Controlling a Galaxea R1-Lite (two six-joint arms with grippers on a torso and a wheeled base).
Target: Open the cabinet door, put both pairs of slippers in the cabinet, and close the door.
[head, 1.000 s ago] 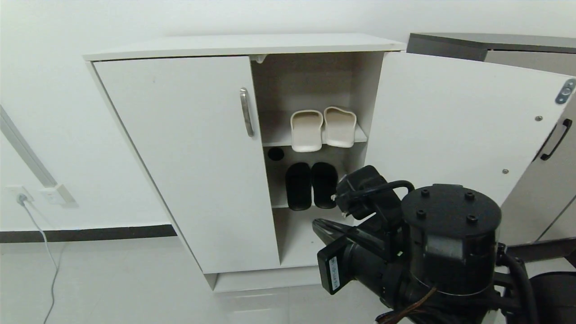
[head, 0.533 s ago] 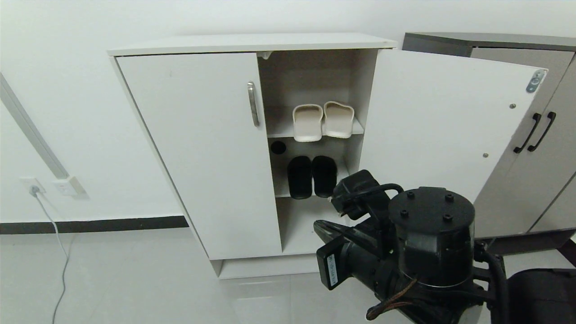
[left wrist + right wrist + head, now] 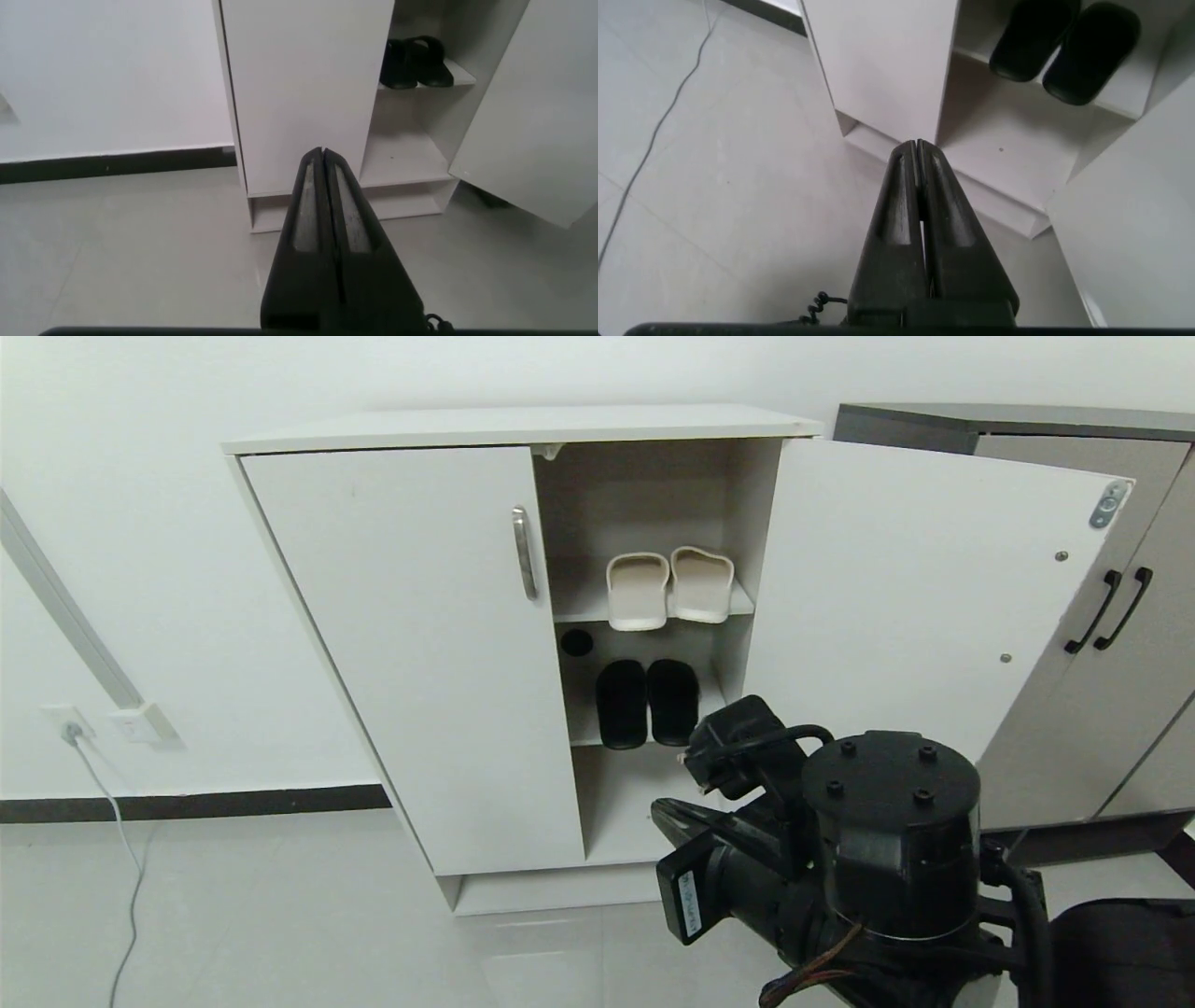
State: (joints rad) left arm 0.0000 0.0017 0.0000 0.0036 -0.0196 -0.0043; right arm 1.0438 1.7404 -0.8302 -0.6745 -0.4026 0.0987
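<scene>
Standing against the wall, the white cabinet [image 3: 523,425] has one door [image 3: 915,597] swung wide open on the right. The other door [image 3: 401,644], on the left, is closed and has a silver handle [image 3: 525,553]. Both pairs of slippers are inside. The cream slippers [image 3: 638,590] sit side by side on the top shelf. The black slippers [image 3: 623,703] sit side by side on the shelf just below them. The bottom shelf [image 3: 621,812] is under those.

The left gripper [image 3: 322,201] hangs above the pale floor [image 3: 233,915], in front of the closed door. Its jaws are pressed together with nothing between them. The right gripper [image 3: 920,191] hangs in front of the open side, near the bottom shelf. Its jaws are pressed together too and hold nothing.

A grey cabinet [image 3: 1120,644] with black handles stands behind the open door. A wall socket [image 3: 65,723] with a cable is off to the left.
</scene>
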